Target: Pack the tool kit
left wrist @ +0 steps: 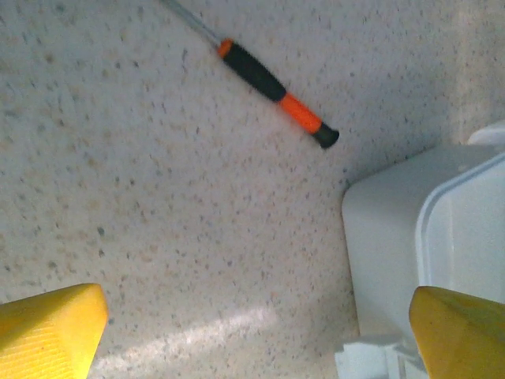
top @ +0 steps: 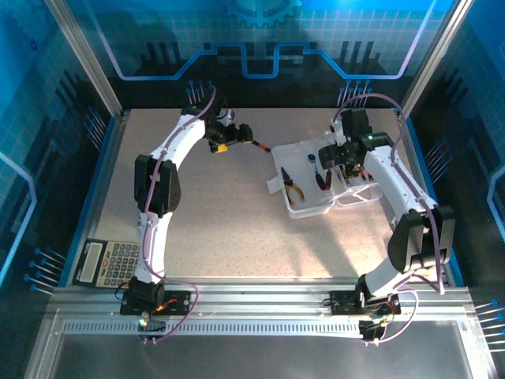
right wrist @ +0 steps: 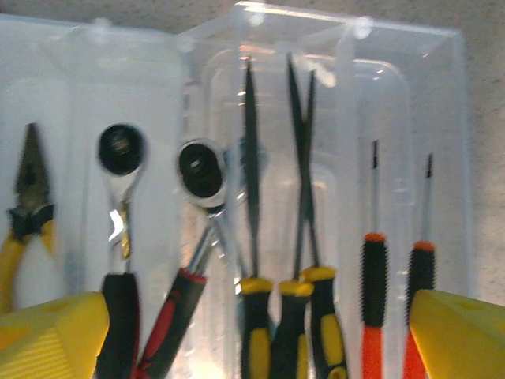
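Overhead view of a speckled bench with two white robot arms. One orange-and-black screwdriver (top: 254,146) lies loose on the bench, above the middle of the frame, between the left tool (top: 224,144) and the clear plastic case (top: 278,170). The case sits open at centre right.

In the left wrist view the screwdriver (left wrist: 276,93) crosses the upper middle of the frame on a diagonal. Its metal shaft runs to the upper left, and the black butt of its handle points to the lower right, near the corner of the case (left wrist: 394,229) but apart from it. The left tool (left wrist: 260,328) hangs above bare bench at the bottom of the frame, its yellow fingers (left wrist: 55,332) spread wide with nothing between them. The screwdriver lies ahead of that tool, toward the top of the frame, with its long axis slanted across the gap between the fingers rather than square to it.

The right tool (top: 335,158) hovers over the open case. In its wrist view its yellow fingers (right wrist: 458,332) are also spread wide and hold nothing. Below them, inside the case (right wrist: 394,95), lie yellow-handled pliers (right wrist: 28,197), two ratchet wrenches, slim yellow-and-black tools and two orange-and-black screwdrivers.

The left arm is plainly the nearer one to the loose screwdriver. Picking it up would likely call for a short reach forward and a turn of the wrist.
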You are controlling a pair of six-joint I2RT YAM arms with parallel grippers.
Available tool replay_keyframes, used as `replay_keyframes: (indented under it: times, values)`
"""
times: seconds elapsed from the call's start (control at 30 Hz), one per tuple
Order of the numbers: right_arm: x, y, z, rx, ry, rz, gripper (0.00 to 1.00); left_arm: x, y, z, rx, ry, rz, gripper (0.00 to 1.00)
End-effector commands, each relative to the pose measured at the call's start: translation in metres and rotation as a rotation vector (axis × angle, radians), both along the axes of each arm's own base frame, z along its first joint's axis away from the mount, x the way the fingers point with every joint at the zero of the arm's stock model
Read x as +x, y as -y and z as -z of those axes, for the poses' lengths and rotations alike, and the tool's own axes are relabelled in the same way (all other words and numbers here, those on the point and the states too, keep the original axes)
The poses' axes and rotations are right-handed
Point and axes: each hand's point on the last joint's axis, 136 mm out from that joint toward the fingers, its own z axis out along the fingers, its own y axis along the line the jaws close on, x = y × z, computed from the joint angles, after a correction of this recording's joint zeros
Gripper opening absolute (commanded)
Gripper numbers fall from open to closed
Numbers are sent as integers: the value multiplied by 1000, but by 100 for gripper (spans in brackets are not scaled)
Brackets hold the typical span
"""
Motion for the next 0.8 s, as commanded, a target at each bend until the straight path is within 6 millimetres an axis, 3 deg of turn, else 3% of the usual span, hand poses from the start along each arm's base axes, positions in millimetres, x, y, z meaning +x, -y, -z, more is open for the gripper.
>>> replay_keyframes:
  times: [0.0,0.17,0.3,0.43,0.63,0.77]
  values:
    - [-15,-22,-10,110,16,-51,100,11,0,22,84,-17,-19,99]
    - [-27,-28,-13,140,14,-78,100,35,13,27,106,29,-74,99]
    - [-32,-28,-15,146,20,-81,100,56,49,22,-81,113,-97,99]
    - [-36,-28,-15,153,20,-78,100,74,69,16,-186,185,-115,99]
    - [-42,-27,-9,157,5,-68,100,87,83,5,-249,280,-102,99]
    - [-42,-28,-8,163,0,-65,100,97,91,15,-310,305,-100,99]
